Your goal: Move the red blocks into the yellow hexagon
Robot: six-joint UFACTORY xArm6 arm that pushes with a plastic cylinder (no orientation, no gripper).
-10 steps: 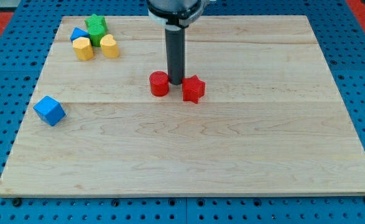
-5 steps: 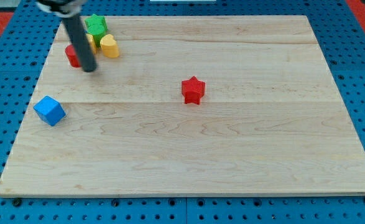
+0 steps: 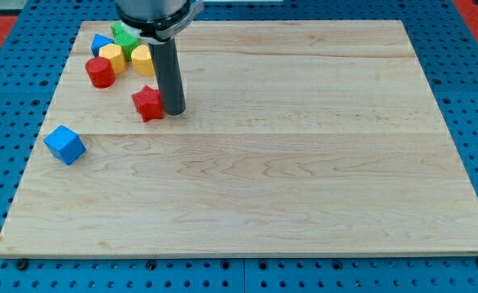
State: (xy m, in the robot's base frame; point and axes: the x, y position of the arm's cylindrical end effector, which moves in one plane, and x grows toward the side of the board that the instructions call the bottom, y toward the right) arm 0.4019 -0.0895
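Blue cube (image 3: 64,144) sits alone near the board's left edge, well apart from everything, not part of this job. Top-left cluster, left to right: red cylinder (image 3: 100,72) touching or just beside the yellow hexagon (image 3: 112,58), blue block (image 3: 102,41) (shape unclear) above them, green block (image 3: 124,37) partly behind the rod, yellow block (image 3: 142,59) (rounded, shape hard to call) on the right of the cluster. So one red looks to be at the target; I'd count it done.

Red star (image 3: 148,103) is below the cluster, apart from it, on bare wooden board (image 3: 304,163). My tip (image 3: 173,111) is right against the star's right side, touching or nearly so. No jaws on this rod, nothing to open or shut, it holds nothing; it only pushes.

Step in hand, as I read it: drive the star up and left to the hexagon. Tip is on the star's right, so a straight push sends it mostly left, under the cluster. Better to get the tip lower-right of the star so the push line runs through its centre toward the hexagon. Star points make it spin off an off-centre push. Risk: hitting the red cylinder or the rounded yellow block and scattering the cluster. Ease in at the end.
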